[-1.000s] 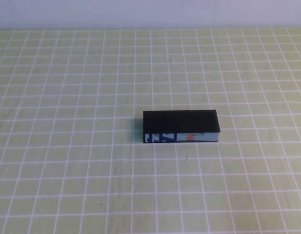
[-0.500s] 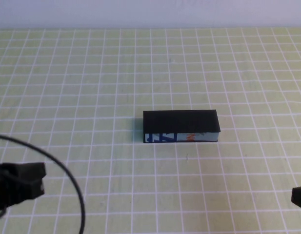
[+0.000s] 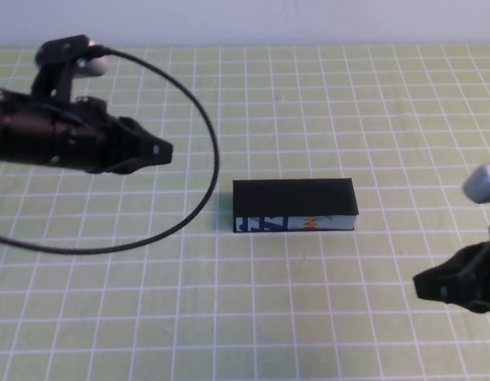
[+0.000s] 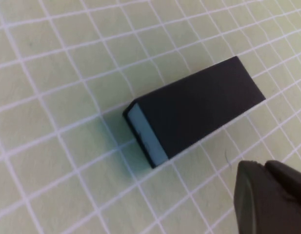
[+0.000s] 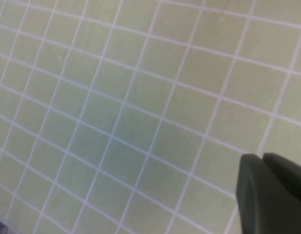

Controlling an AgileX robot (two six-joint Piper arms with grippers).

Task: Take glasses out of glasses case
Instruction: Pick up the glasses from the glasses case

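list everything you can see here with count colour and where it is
rectangular black glasses case with a light blue printed front: 1, black and light blue with dark blue and orange print, middle of the table, lid shut
yellow-green table mat with a white grid: 1, covers the whole table
black cable: 1, loops from the left arm over the mat, left of the case
left gripper: 1, black, up and to the left of the case, apart from it
right gripper: 1, black, near right, apart from the case

Only the green worktop (image 5: 116, 112) with its white grid (lines running slantwise) shows, plus the right gripper's (image 5: 272, 195) dark tip in a corner.
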